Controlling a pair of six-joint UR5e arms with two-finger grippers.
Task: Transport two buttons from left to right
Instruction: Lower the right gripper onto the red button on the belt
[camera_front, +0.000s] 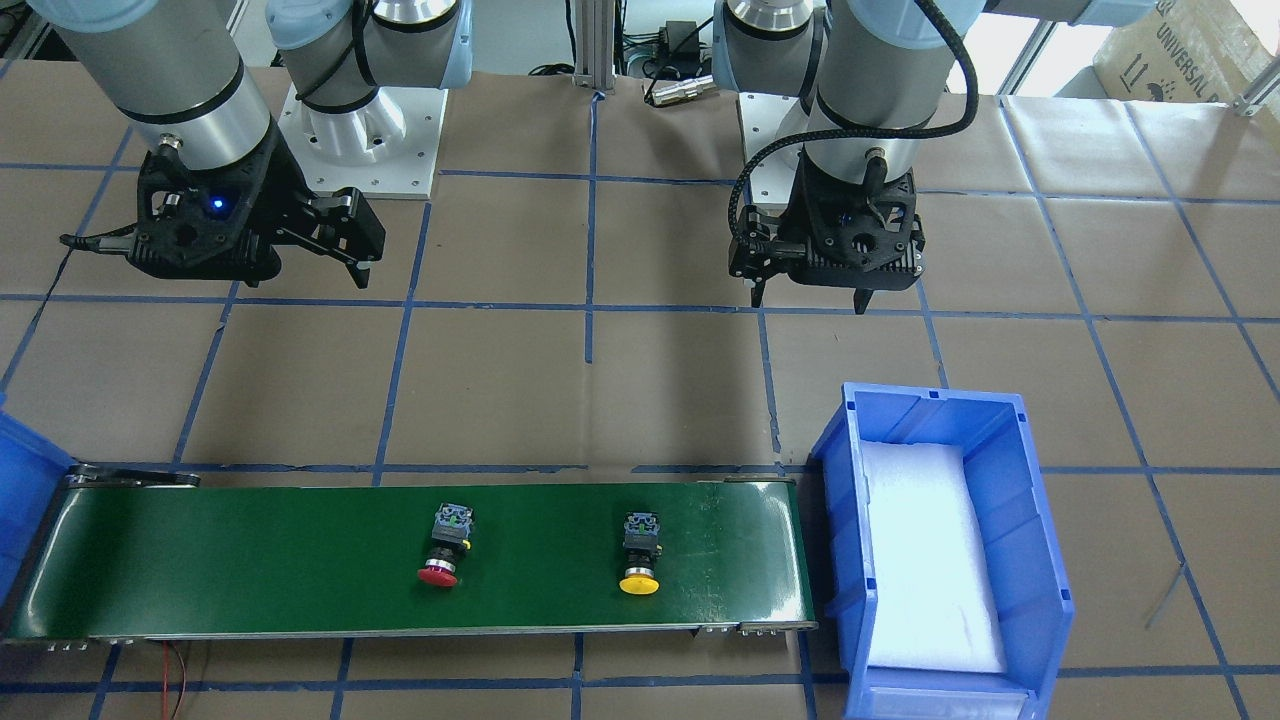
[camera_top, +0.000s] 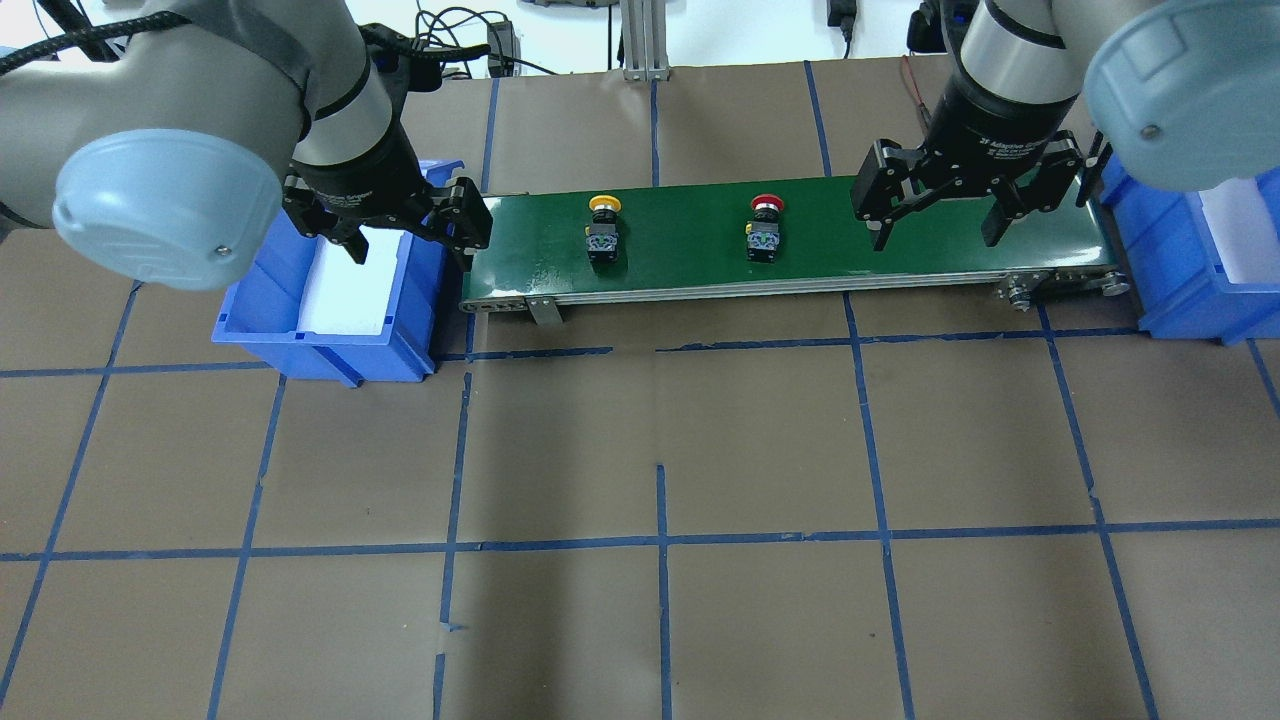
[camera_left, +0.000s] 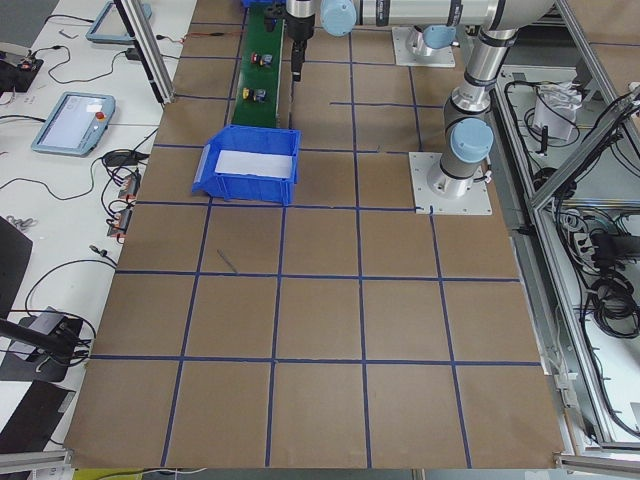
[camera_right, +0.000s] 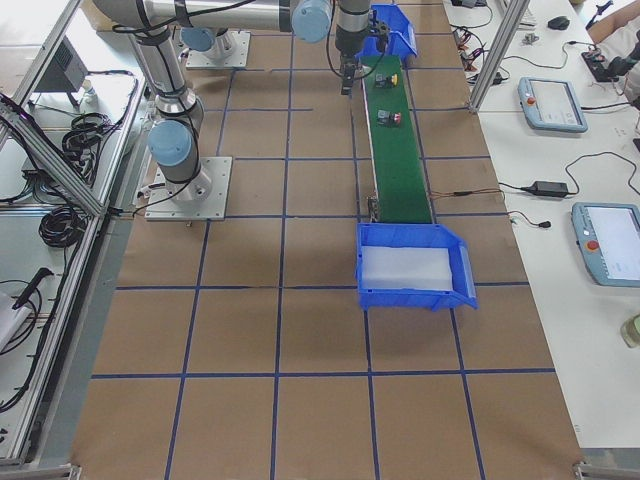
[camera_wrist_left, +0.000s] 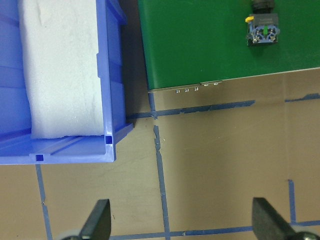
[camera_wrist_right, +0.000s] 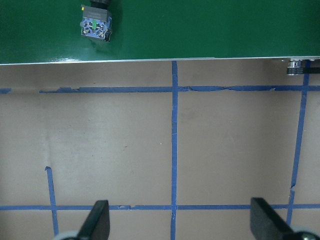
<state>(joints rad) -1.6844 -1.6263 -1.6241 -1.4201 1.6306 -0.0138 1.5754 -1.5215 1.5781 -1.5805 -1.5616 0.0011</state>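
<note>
Front view: red button (camera_front: 439, 550) and yellow button (camera_front: 638, 558) lie on a green belt (camera_front: 250, 560), well apart, caps toward the camera. Left tool (camera_front: 808, 300) hangs over the desk (camera_front: 650, 380) behind the belt, fingers spread wide, nothing held. Right tool (camera_front: 352, 262) is turned side-on, so its gap is hard to read here. Blue bin (camera_front: 1040, 520) with white foam (camera_front: 930, 560) sits at the belt's end. A second bin (camera_front: 15, 480) is cut off at the frame edge.

Overhead: both tools spread wide and bare. Arm joints hide parts of both bins.

Side views: buttons are specks (colours barely readable).

Left wrist: one button's block on the belt, cap cut off at the top.

Right wrist: likewise, block only, fingertips far apart.
</note>
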